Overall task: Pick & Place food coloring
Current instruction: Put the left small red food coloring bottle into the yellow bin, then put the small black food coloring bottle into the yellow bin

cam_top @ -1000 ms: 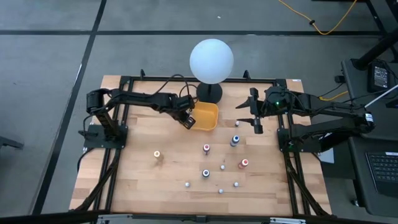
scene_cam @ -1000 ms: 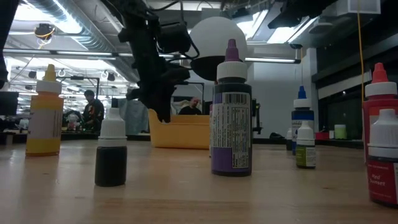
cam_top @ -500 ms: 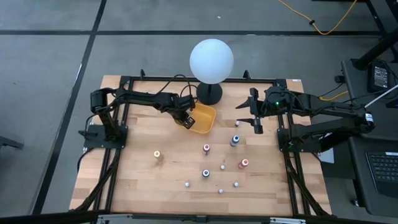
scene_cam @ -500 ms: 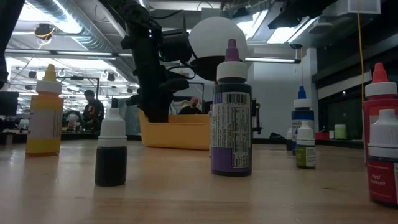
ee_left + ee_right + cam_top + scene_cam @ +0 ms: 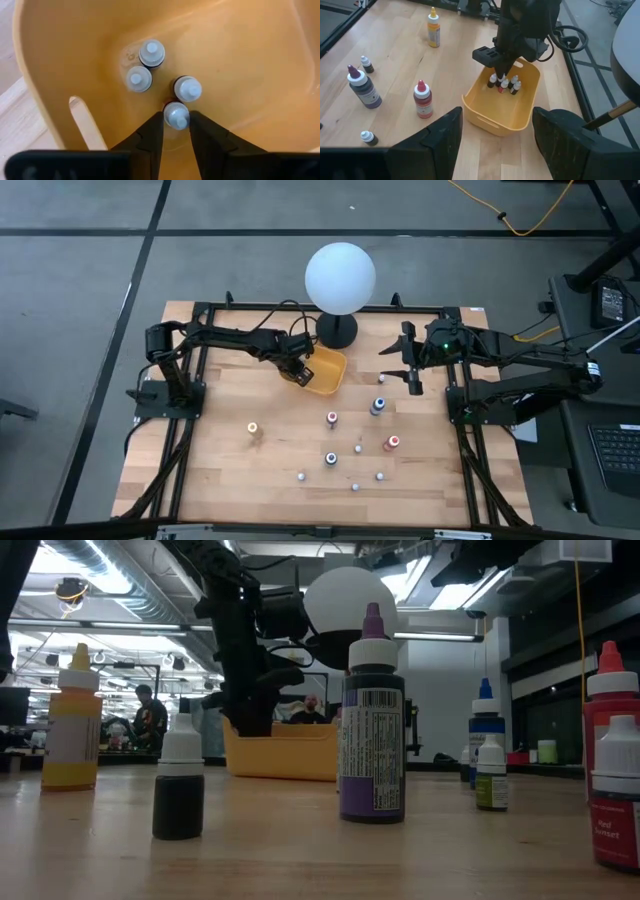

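My left gripper [image 5: 176, 121] fingers flank a white-capped food coloring bottle [image 5: 176, 115] standing in the yellow tray [image 5: 240, 65], whether they still pinch it I can't tell. Three more bottles stand just beside it. Right gripper [image 5: 413, 380] hovers spread wide, empty, near the tray. Other bottles [image 5: 332, 419] stand scattered on the table [image 5: 220, 390].

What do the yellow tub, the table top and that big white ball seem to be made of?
The yellow tub looks like moulded plastic: smooth, rounded walls, a soft sheen and a slot handle. The table top appears to be wood, with pale joined strips and visible grain, matte. The white ball is evenly smooth and matte; probably frosted plastic or glass, but the look leaves that open.
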Motion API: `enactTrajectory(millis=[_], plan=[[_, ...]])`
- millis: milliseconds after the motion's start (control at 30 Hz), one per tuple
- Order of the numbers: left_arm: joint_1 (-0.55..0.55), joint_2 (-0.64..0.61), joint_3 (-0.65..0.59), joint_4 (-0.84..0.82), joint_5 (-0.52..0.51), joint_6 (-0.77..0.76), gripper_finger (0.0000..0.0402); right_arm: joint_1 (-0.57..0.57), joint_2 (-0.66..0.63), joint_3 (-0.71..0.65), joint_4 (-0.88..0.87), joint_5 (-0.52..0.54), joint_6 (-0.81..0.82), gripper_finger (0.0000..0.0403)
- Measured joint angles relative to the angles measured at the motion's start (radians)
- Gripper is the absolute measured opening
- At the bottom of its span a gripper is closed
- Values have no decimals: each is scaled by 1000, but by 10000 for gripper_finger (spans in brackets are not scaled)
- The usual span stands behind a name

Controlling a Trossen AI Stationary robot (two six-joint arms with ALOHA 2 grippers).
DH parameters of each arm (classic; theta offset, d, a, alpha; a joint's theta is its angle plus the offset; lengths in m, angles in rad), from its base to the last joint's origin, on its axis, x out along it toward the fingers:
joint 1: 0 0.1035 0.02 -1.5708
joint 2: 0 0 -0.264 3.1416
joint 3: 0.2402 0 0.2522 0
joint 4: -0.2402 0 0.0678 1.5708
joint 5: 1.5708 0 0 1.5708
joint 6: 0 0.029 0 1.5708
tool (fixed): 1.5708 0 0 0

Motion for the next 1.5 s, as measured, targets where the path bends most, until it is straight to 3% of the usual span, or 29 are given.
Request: enactTrajectory(millis=[233, 600, 800, 1033, 1200, 1333, 1500], plan=[[-3, -7, 11, -14, 4, -12, 107, 0, 0, 0, 0, 0, 0, 241], [-77, -23, 251, -300, -46, 13, 108, 0, 0, 0, -5, -1, 13, 241], [-244, -86, 342, -334, -45, -126, 100, 0, 0, 0, -14, -1, 18, 241], [-539, -76, 377, -264, -56, -382, 95, 0, 0, 0, -15, -1, -28, 241], [-728, -36, 375, -172, -183, -607, 95, 0, 1, 0, -15, -1, -36, 241], [-825, 8, 376, -158, -250, -744, 95, 0, 1, 0, -12, -1, -37, 241], [-879, 73, 375, -156, -219, -768, 96, 0, 1, 0, -8, -1, -34, 241]])
